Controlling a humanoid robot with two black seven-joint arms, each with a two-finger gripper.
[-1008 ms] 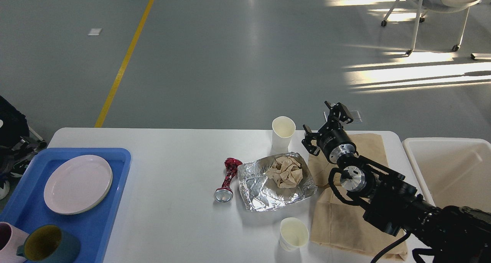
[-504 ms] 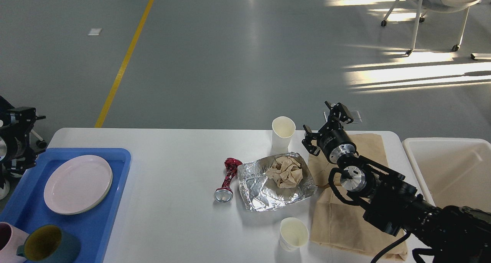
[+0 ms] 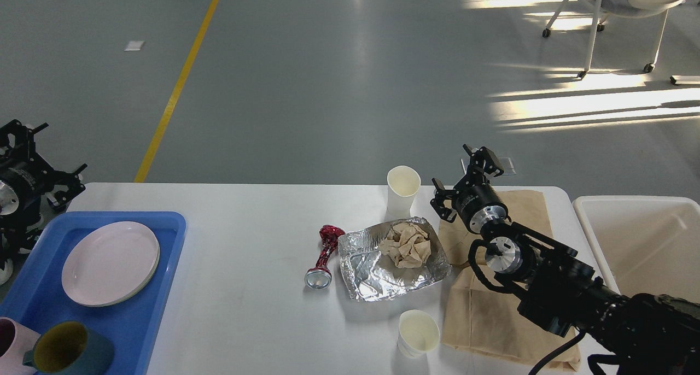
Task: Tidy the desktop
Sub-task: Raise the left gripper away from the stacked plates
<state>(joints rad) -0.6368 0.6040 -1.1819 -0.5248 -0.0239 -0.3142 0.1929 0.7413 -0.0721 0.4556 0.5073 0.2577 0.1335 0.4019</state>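
Rubbish covers the middle of the desktop (image 3: 246,222): a foil tray (image 3: 391,260) with crumpled paper (image 3: 407,245), a crushed red can (image 3: 324,255), two paper cups (image 3: 403,189) (image 3: 418,334) and a brown bag (image 3: 492,298). My right gripper (image 3: 465,186) has not moved; it hovers open beside the far cup. My left gripper (image 3: 24,159) has risen at the left edge (I cannot tell its fingers). I judge nothing is cleared yet.

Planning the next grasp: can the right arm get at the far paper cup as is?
Probably yes: the right gripper hangs open beside the far paper cup, with nothing between them.
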